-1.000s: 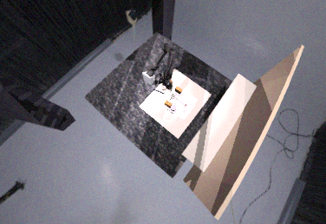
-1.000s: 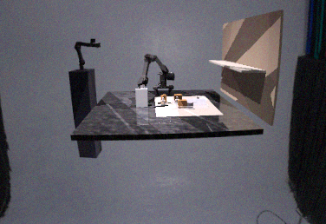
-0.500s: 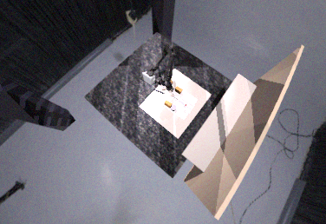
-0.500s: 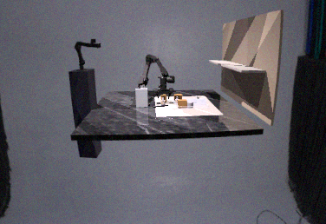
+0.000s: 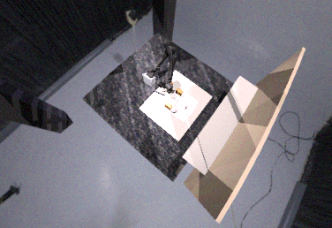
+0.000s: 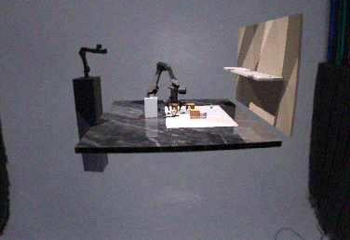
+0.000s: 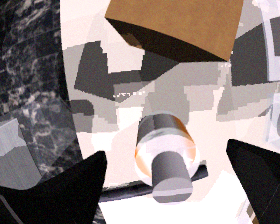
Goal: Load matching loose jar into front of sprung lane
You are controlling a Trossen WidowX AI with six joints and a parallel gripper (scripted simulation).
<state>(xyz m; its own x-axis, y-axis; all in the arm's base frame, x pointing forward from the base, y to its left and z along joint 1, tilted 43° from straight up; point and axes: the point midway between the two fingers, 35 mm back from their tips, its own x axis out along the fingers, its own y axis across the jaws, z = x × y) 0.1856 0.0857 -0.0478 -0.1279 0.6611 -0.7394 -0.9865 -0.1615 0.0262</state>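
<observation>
A loose jar [image 7: 165, 142] with a grey cap, a clear-looking body and orange at its sides stands upright on the white mat [image 5: 177, 129] [image 6: 219, 123]. My gripper [image 7: 168, 152] [image 5: 165, 89] is open above the mat, with one finger on each side of this jar and a visible gap to both. At the right edge of the wrist view are pale, see-through lane walls [image 7: 277, 67], with part of a round orange-edged thing behind them. Which lane this is, its pusher and its front stop cannot be made out. In the top and exterior views the jars are too small to tell apart.
A brown-orange block [image 7: 181, 25] [image 5: 179, 92] stands beyond the jar; another orange block [image 5: 169, 106] [image 6: 195, 113] is on the mat. A dark bar [image 7: 126, 193] lies by the jar. A white box [image 5: 149, 79] [image 6: 151, 107] stands left of the mat. A shelf [image 6: 253, 74] is at the right.
</observation>
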